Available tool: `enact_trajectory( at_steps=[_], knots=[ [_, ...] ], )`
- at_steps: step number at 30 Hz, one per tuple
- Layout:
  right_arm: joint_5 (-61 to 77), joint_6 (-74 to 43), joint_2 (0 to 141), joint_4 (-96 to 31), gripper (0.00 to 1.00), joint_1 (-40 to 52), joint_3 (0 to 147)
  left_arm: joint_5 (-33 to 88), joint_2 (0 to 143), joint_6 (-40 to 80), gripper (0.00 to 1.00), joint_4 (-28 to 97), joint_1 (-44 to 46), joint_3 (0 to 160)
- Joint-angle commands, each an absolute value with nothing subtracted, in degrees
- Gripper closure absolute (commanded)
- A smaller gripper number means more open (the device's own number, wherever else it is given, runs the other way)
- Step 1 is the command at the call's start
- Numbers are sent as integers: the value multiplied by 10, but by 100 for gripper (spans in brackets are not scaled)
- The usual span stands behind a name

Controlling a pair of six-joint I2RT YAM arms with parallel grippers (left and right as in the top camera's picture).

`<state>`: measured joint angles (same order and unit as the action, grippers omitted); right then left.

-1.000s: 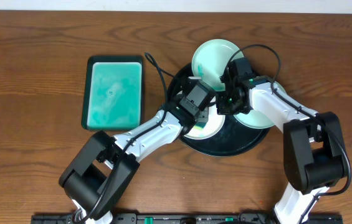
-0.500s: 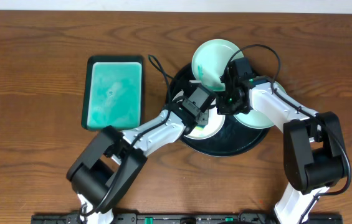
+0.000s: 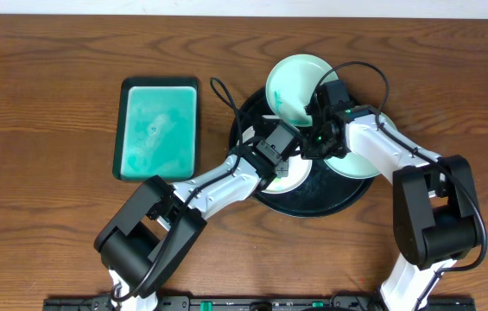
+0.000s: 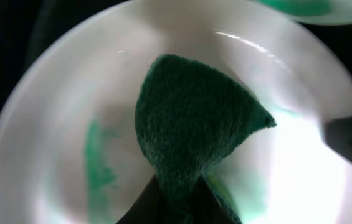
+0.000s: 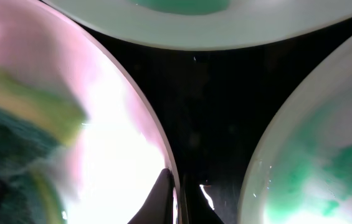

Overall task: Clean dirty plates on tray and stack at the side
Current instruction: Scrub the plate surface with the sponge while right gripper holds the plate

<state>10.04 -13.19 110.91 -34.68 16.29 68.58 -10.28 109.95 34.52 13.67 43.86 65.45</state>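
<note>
Dark wood-grain table (image 3: 45,52), evenly lit.

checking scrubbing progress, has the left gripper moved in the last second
Yes, slightly: the left gripper moved down toward its plate.

The worktop (image 3: 53,52) is brown wood with dark streaky grain. The tray (image 3: 313,207) is glossy black. The sponge (image 4: 194,130) is dark green. The white plate (image 4: 45,124) carries a teal smear. The far plate (image 3: 291,78) is pale mint, and the right plate (image 5: 313,155) is white with teal blotches. The dish (image 3: 158,128) is teal, rimmed black.
</note>
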Motion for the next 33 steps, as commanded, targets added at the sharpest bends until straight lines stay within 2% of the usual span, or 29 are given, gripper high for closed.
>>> enact_trajectory(
  at_steps=[1,11,14,19,22,33],
  knots=[
    [93,-132,1141,-356,99,169,675,-210,1110,342,92,177,429,649],
    [93,-132,1141,-358,99,169,675,-232,1102,320,93,191,376,651],
    [92,-132,1141,-362,99,169,675,-177,1081,321,93,188,364,661],
    [92,-132,1141,-364,99,169,675,8,1044,341,93,137,352,665],
    [92,-132,1141,-364,99,169,675,72,1051,361,93,118,354,665],
    [90,-132,1141,-367,99,169,675,59,1126,371,93,114,338,659]
  ],
)
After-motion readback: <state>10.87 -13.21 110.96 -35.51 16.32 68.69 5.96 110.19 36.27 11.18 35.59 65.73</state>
